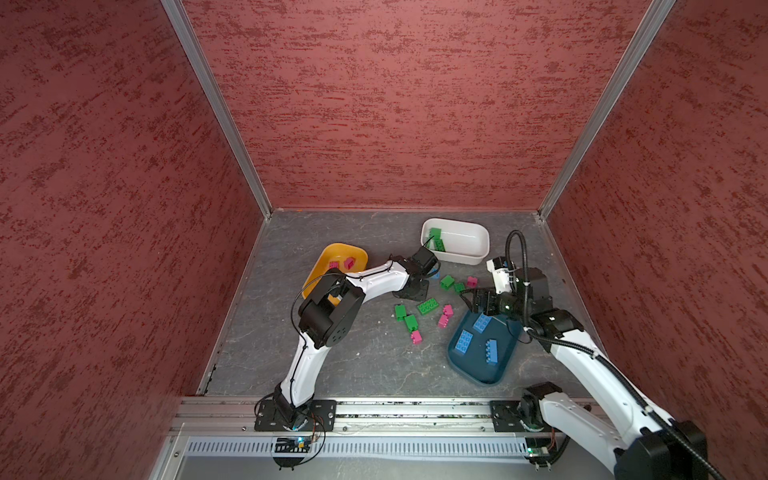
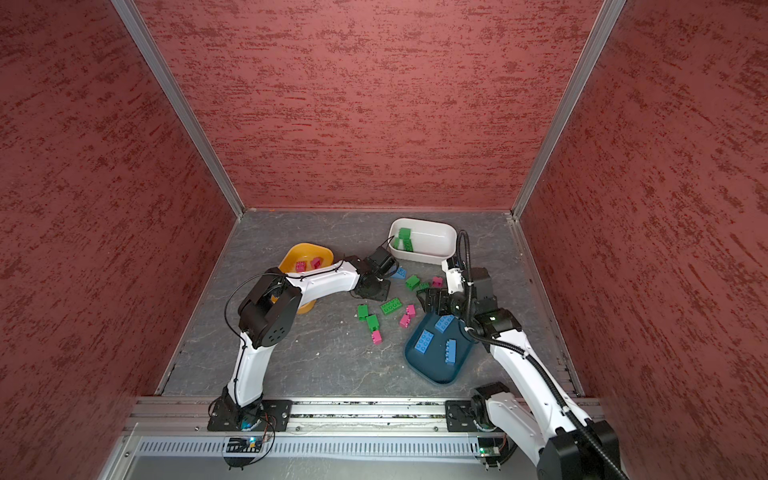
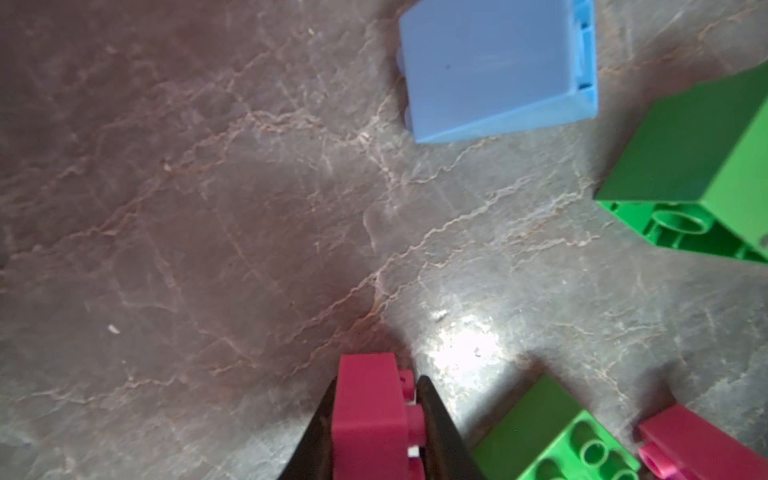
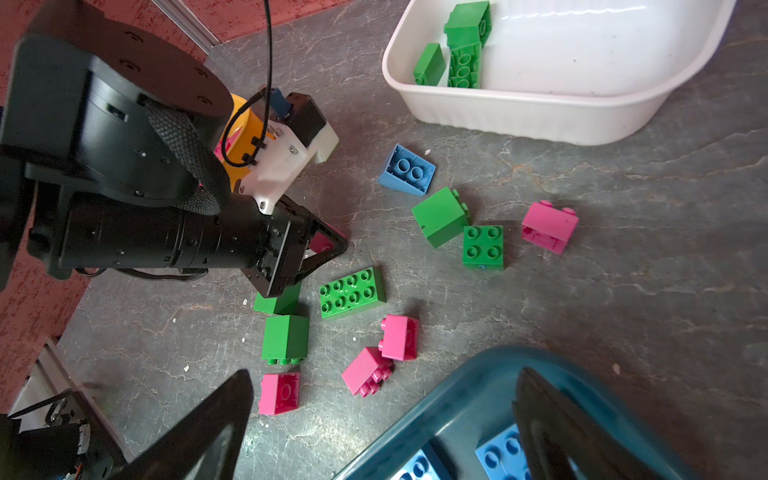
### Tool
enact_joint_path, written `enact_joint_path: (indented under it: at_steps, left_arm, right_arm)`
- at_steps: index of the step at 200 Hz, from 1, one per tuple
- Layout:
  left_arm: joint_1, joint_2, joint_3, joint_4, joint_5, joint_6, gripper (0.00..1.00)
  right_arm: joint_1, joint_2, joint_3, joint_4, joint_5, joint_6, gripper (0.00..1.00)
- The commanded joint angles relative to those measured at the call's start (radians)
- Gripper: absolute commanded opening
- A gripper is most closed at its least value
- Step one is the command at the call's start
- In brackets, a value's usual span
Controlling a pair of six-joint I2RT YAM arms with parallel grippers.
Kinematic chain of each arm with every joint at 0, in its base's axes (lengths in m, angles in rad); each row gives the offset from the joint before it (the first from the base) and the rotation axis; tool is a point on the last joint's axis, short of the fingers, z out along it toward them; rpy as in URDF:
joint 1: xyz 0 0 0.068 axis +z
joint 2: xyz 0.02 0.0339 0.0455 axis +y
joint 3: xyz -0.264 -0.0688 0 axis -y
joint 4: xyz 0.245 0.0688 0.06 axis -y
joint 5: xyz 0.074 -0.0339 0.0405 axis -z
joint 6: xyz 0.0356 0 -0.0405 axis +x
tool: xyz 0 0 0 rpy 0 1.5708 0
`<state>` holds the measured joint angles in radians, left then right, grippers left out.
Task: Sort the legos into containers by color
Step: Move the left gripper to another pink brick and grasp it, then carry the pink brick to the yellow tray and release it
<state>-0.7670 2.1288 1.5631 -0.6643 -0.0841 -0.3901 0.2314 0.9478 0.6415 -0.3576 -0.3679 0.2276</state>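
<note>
In both top views the left gripper (image 1: 409, 294) points down at the grey marbled tabletop (image 1: 353, 357) among the loose studded plastic legos (image 1: 428, 306). It stands between the shallow yellow-orange plastic bin (image 1: 357, 250), holding two pink ones, and the deeper white plastic bin (image 1: 457, 258), holding green ones. The right gripper (image 1: 471, 302) hovers over the far end of the shallow dark teal bin (image 1: 473, 370), where three blue bricks lie.

The left wrist view shows its black fingers (image 3: 436, 415) clenched on a small pink brick (image 3: 370, 415). Whether it has left the table I cannot tell. A blue sloped piece (image 3: 494, 70) lies ahead.

In the right wrist view the jaws gape wide, with nothing between them.

The pink pick looks in hand. Next comes a clean lift, then a carry to the yellow-orange bin
</note>
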Motion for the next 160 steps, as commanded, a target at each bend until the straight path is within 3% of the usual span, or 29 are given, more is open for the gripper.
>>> enact_joint_path:
  at_steps: [1,72,121,160]
  left_arm:
    - [0.002,-0.006,0.023,-0.016,-0.003,0.015,0.24]
    - [0.077,-0.228,-0.022,-0.134,-0.015,0.097,0.21]
    - [0.271,-0.404,-0.154,-0.175,-0.023,0.191,0.21]
    - [0.424,-0.406,-0.206,-0.131,-0.025,0.253,0.21]
  right_arm:
    - [-0.007,-0.014,0.003,-0.011,0.018,-0.017,0.99]
    - [-0.009,0.012,0.006,0.041,-0.057,-0.003,0.99]
    - [-0.008,0.029,-0.013,0.118,-0.138,0.033,0.99]
    - [-0.007,0.042,-0.008,0.133,-0.156,0.046,0.99]
